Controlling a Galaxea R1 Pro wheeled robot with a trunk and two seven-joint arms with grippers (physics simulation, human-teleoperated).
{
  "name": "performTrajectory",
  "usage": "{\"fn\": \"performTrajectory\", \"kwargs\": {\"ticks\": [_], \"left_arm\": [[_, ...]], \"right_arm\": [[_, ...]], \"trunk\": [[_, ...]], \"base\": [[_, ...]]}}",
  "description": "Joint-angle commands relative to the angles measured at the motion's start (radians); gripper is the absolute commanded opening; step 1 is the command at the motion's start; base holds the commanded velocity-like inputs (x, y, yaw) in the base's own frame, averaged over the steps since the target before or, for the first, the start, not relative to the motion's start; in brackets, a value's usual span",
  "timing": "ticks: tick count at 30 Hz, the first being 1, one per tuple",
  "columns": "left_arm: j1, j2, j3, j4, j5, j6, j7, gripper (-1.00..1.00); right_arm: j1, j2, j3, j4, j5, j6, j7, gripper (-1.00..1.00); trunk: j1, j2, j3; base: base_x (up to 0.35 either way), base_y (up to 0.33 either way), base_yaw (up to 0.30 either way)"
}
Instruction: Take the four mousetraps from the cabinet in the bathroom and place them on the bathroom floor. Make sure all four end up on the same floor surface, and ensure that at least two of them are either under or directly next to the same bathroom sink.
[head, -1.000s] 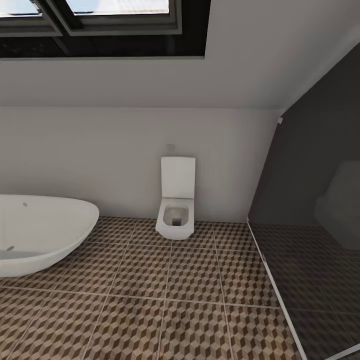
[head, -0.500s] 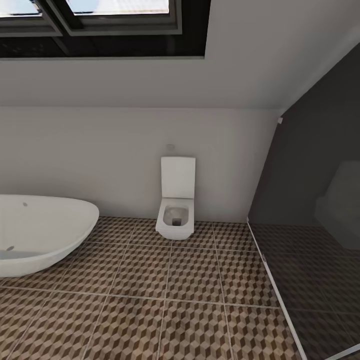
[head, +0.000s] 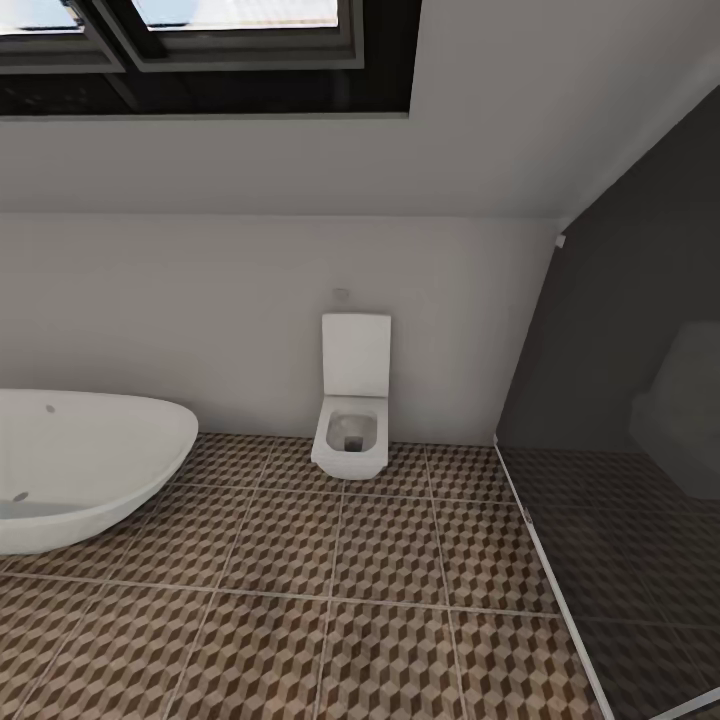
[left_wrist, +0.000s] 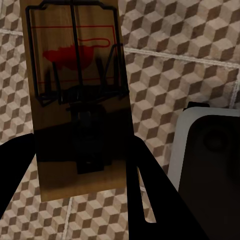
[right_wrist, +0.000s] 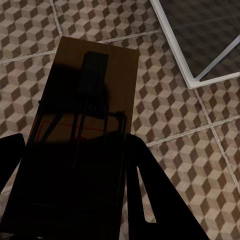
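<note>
A pale grey wall (head: 200, 320) runs across the back under a sloped ceiling (head: 520, 110), with a dark-framed skylight (head: 220, 50) at 11 o'clock. A square white toilet (head: 352, 400) stands against the wall near the centre. A white oval bathtub (head: 80, 470) sits at 9 o'clock. The floor (head: 330, 600) has large cube-patterned tiles in brown and beige. A dark glass panel (head: 630, 450) closes off the room at 3 o'clock
</note>
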Motion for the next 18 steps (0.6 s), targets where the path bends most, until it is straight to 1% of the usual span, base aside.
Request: {"fn": "performTrajectory", "kwargs": {"ticks": [1, 18], "left_arm": [[-0.001, -0.001, -0.007, 0.003, -0.002, -0.003, 0.006, -1.0], [-0.001, -0.001, -0.007, 0.003, -0.002, -0.004, 0.006, -1.0]], "right_arm": [[-0.001, 0.0, 0.009, 0.0, -0.002, -0.001, -0.009, -1.0], [-0.001, 0.0, 0.009, 0.0, -0.002, -0.001, -0.009, -1.0]], "trunk": [[0.001, -0.002, -0.002], [0.001, -0.002, -0.002]], "base": [[0.0, 0.0, 0.0], [0.0, 0.0, 0.0]]}}
